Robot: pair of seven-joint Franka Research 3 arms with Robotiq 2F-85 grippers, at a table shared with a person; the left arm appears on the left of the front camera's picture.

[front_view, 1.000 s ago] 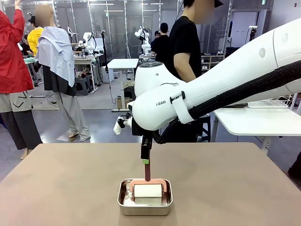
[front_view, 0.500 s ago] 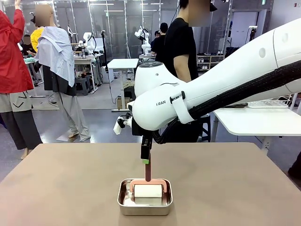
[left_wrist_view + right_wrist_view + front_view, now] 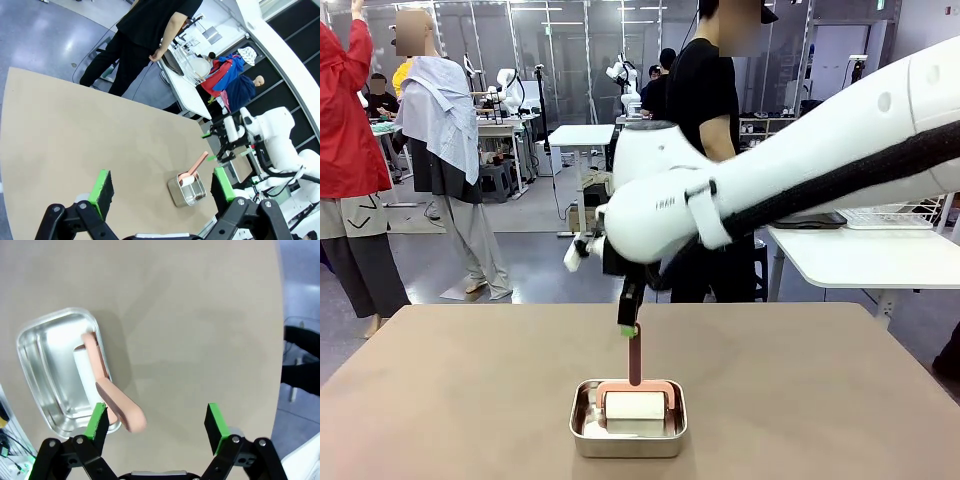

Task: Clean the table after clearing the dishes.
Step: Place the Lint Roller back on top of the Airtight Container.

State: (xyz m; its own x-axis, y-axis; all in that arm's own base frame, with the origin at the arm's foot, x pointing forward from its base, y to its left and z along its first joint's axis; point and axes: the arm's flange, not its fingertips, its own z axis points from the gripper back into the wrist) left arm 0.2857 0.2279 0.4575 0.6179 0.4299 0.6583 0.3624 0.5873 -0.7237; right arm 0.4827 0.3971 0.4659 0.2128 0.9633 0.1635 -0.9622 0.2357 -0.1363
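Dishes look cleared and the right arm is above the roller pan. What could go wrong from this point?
The open right gripper hangs above the pink handle of the white roller, but the handle sits beside one green pad, not centred, so closing could miss or tip it. The handle leans over the rim of the small square steel pan; a sideways nudge might drag the pan across the beige-brown table.

A robotics lab: other white robot arms (image 3: 508,88) at work tables (image 3: 582,134), people standing about, bare grey floor (image 3: 535,215).
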